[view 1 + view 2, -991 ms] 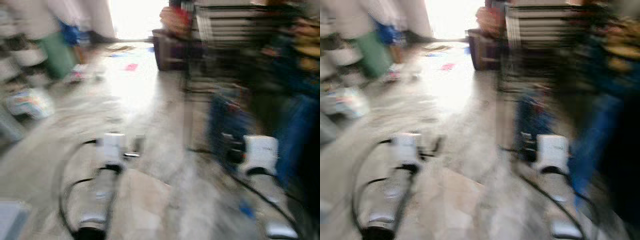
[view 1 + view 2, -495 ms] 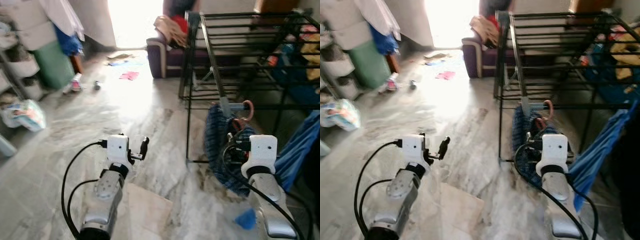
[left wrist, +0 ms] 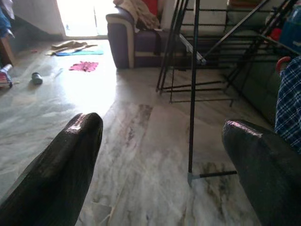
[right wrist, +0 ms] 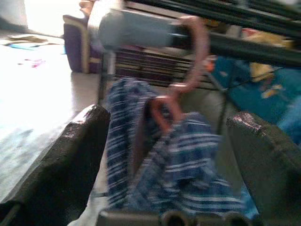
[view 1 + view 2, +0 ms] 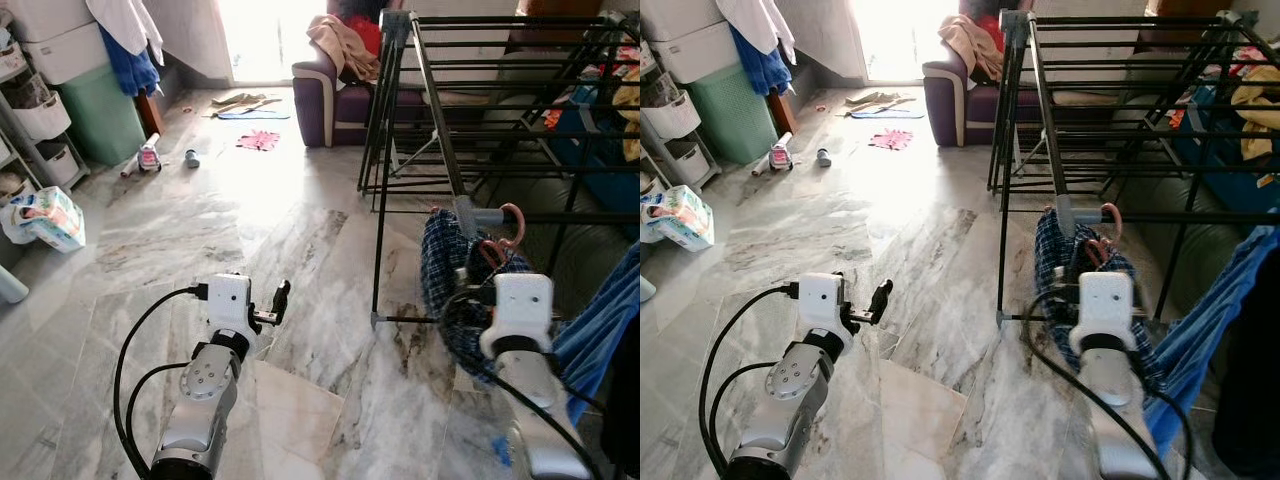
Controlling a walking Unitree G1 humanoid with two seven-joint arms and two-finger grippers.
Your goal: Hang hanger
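Note:
A pink hanger carrying a blue plaid shirt has its hook over a low bar of the black drying rack, beside a grey joint. My right gripper is just in front of it, level with the shirt. Its fingers are spread wide on either side of the cloth, open and not clamping it. My left gripper is held out over the marble floor, left of the rack's foot. It is open and empty in the left wrist view.
A purple sofa piled with clothes stands behind the rack. A blue garment hangs at the right. A green bin, shelves and a tissue pack line the left wall. Small items lie on the far floor.
The picture was blurred by camera motion a second ago and is now sharp; the whole view has shifted a little. The hanger's hook sits on the bar as it did half a second ago.

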